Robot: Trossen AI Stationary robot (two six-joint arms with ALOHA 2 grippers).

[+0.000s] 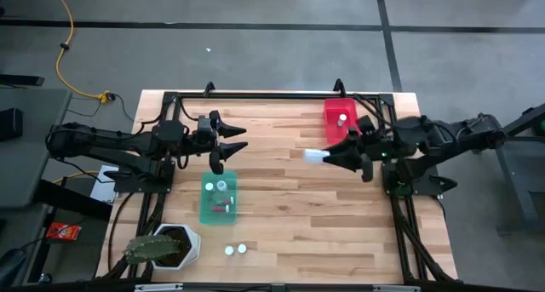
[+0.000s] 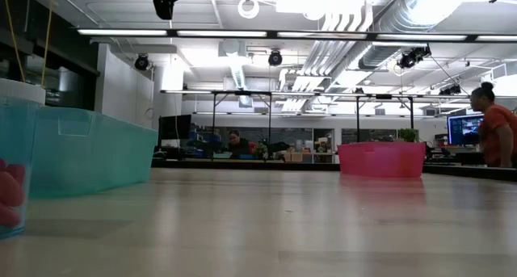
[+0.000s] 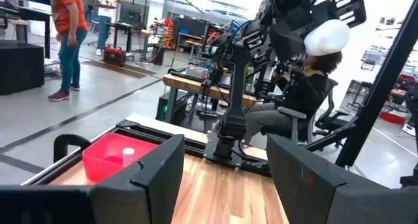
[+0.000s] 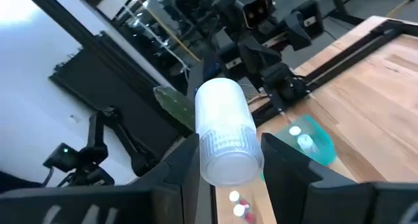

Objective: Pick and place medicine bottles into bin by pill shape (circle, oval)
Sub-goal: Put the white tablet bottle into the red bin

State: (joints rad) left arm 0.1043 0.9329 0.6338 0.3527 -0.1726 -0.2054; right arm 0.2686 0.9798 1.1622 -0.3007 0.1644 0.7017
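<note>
While the right gripper [image 1: 326,157] clamps a small whitish translucent medicine bottle [image 4: 225,132] above the table's middle, near the red plastic bin [image 1: 338,118], a slip could drop it short. The left gripper [image 1: 236,139] waits open-jawed beyond the green translucent bin [image 1: 219,198]. Pill shape is unreadable.

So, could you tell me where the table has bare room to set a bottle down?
Bare wood runs between the green bin and the red bin, and along the near right edge beyond the two loose bottles. It is crowded near the plant pot but bare under the right gripper, which holds a bottle.
</note>
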